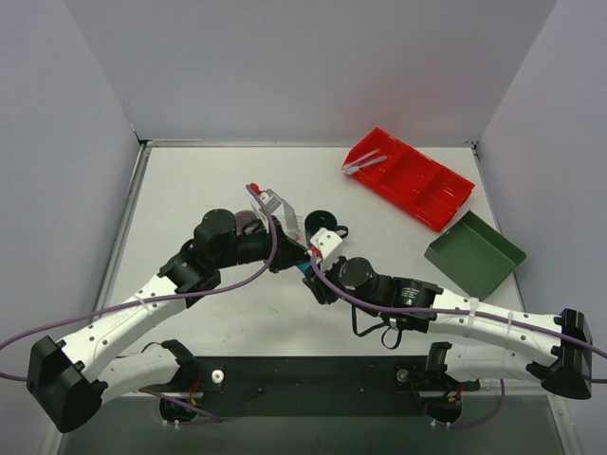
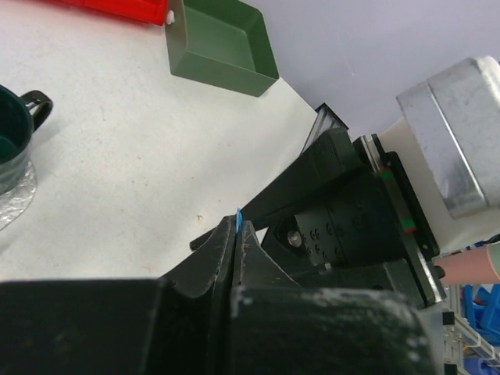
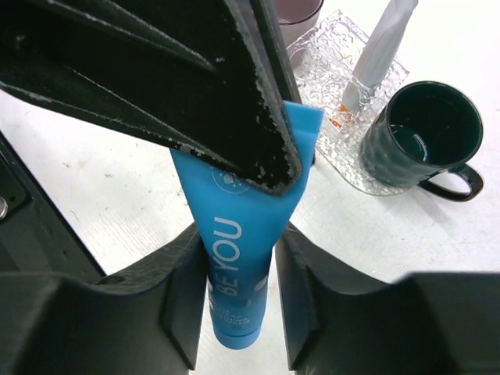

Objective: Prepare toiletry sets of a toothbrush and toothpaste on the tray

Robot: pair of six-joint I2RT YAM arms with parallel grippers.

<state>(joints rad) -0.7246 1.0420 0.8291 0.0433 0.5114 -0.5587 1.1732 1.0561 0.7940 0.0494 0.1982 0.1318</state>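
Both arms reach in from the near edge of the table (image 1: 190, 180) and meet in the middle. There the left gripper (image 2: 238, 228) has its jaws pressed together on the flat end of the blue toothpaste tube (image 3: 234, 258). Only a thin blue edge peeks out between them in the left wrist view. The right gripper (image 3: 242, 234) has one jaw on each side of the tube's round body, very close to it. I cannot tell if they squeeze it or just sit beside it. The tube is between the two grippers, near the clear bumpy tray (image 3: 328, 70) but not on it. A whitish toothpaste tube stands on the tray. A dark green mug (image 3: 418, 133) stands at one end of the tray, touching it. A mauve cup (image 1: 248, 224) stands at the tray's other side. Farther off to the right sits a dark green tray (image 1: 474, 254). Behind that, near the far right corner, is a red bin (image 1: 408, 178) with boxes inside. A thin white thing (image 1: 365, 164) lies in its end box, too small to tell what it is.
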